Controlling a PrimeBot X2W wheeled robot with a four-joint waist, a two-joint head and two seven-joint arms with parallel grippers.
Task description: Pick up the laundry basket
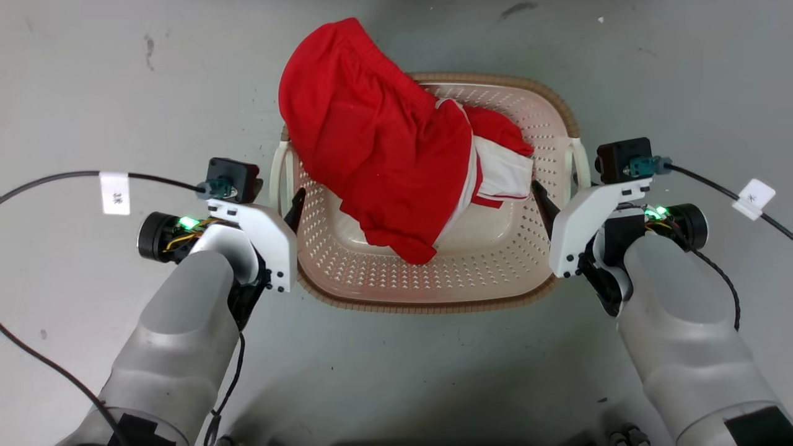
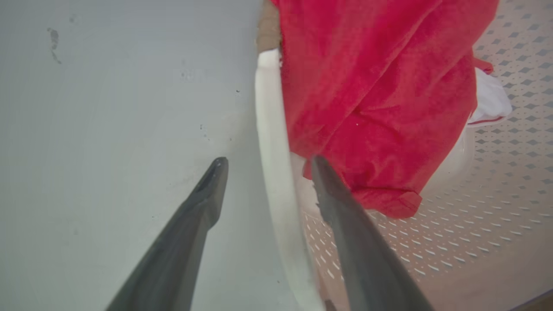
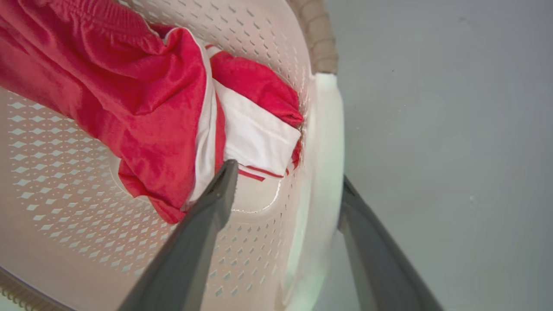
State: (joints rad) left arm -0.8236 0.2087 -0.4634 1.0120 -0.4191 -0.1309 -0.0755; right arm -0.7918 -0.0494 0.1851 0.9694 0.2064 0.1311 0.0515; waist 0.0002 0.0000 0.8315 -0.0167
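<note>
The laundry basket [image 1: 427, 305] sits on the grey floor [image 1: 111, 80] with one robot arm on each side of it. A red and white garment [image 1: 372, 142] lies in the basket, its red bulk draped over the basket's far left rim and its white part against the basket's right wall. The left gripper [image 2: 268, 160] is at the basket's left side with its jaws spread wide. One finger is outside the basket over the floor and the other inside, and the white left handle [image 2: 270, 129] stands between them unpinched. The right gripper [image 3: 288, 172] is at the basket's right side, likewise wide apart. One finger is inside the basket near the white cloth, the other outside, with the white right handle [image 3: 326, 129] between them
</note>
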